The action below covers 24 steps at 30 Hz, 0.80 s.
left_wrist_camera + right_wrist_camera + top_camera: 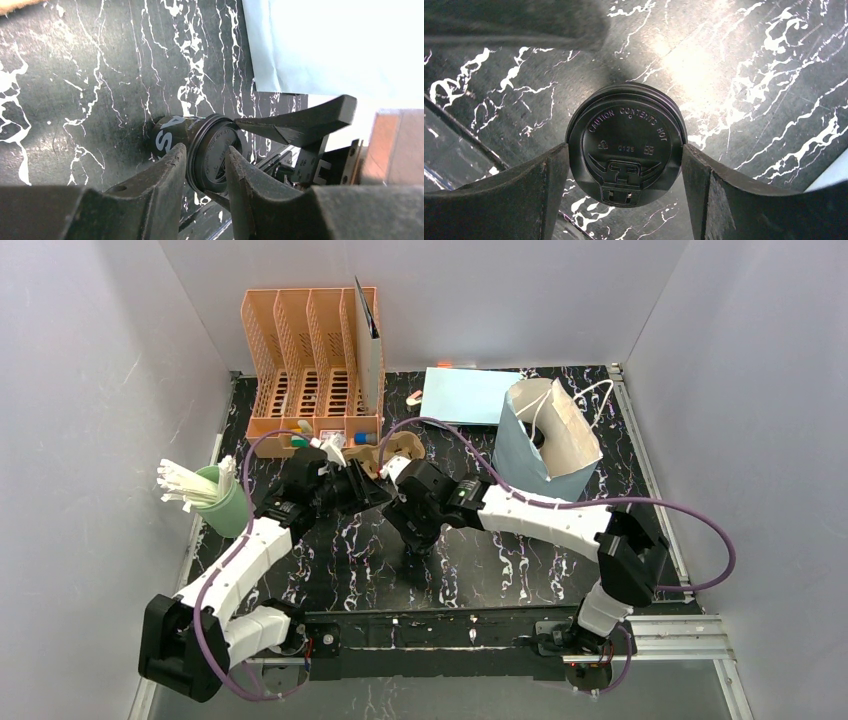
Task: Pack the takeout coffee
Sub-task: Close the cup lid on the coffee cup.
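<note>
My right claw (624, 152) grips the coffee cup (626, 130) by its black lid, a finger against each side of the rim. The cup stands on the marbled bench (749, 75). My left claw (205, 155) hovers clear of the lid, narrowly parted.

Top view looks down; close wrist views share the cup (626, 150).
</note>
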{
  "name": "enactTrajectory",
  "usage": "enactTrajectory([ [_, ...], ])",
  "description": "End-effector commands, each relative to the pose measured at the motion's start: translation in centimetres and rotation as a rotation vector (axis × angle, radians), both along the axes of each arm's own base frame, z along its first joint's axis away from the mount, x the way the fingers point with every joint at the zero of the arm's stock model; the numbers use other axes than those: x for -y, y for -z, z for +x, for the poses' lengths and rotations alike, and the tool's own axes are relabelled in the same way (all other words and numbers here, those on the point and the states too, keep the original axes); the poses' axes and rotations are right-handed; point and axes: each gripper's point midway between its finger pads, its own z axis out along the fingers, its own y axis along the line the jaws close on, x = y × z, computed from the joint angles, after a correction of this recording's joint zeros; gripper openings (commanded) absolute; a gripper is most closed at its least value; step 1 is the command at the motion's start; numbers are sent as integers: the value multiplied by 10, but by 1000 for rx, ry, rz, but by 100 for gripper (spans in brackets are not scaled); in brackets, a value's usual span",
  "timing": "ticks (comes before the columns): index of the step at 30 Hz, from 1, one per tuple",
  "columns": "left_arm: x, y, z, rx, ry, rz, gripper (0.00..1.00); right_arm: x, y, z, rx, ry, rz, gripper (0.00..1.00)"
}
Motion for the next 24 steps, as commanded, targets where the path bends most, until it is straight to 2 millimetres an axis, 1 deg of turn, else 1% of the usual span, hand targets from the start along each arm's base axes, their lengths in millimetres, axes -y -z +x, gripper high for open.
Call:
enactTrajectory([
  [1, 7, 8, -8, -64, 36, -85, 32, 15, 27, -35, -83, -224, -70, 82],
  [4, 12, 16, -12, -82, 57, -125, 31, 12, 28, -37, -82, -298, -74, 82],
  [5, 11, 20, -14, -89, 57, -128, 31, 8, 26, -40, -96, -324, -69, 82],
  [8, 9, 29, -18, -106, 50, -129, 29, 6, 29, -40, -104, -354, -85, 82],
  [12, 8, 42, -26, -136, 45, -151, 26, 3, 33, -38, -109, -362, -100, 82],
  [18, 9, 54, -34, -162, 55, -171, 23, 2, 40, -39, -127, -365, -115, 82],
  [24, 7, 69, -38, -190, 60, -159, 19, 3, 43, -41, -140, -362, -119, 82],
])
